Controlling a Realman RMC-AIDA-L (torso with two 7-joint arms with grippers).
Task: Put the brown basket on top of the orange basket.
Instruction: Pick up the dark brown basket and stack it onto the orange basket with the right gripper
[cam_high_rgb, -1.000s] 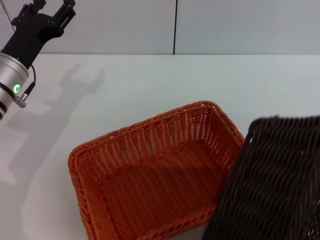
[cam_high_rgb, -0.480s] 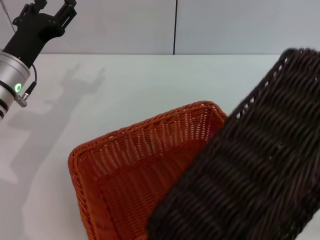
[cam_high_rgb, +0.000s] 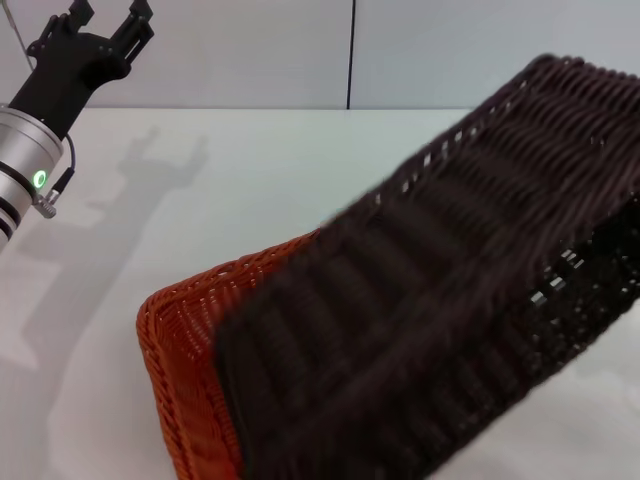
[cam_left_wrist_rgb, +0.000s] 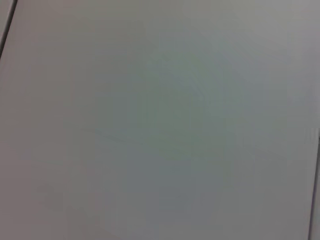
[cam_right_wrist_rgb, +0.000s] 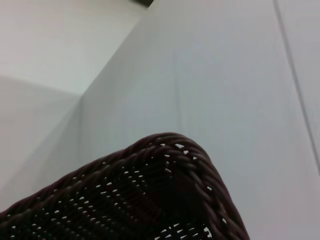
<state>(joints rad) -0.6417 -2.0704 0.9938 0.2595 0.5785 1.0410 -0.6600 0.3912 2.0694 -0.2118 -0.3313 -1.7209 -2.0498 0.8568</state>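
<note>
Setting: bare lab or test bench; plain white table (cam_high_rgb: 300, 180) fills the frame; blank pale wall panels (cam_high_rgb: 450, 50) along the top edge, split by a dark vertical seam (cam_high_rgb: 351, 50) at upper centre; no household furnishings visible.

We see the brown basket (cam_high_rgb: 440, 300) tilted steeply, covering most of the orange basket (cam_high_rgb: 175, 345) from 3 to 6 o'clock; only the orange rim at 8 o'clock shows. That blocks any way in to the orange interior from the right. The table (cam_high_rgb: 250, 175) from 9 through 12 o'clock lies bare, passage open there. The left gripper (cam_high_rgb: 100, 25) hangs at 10 o'clock, well apart from both baskets.
</note>
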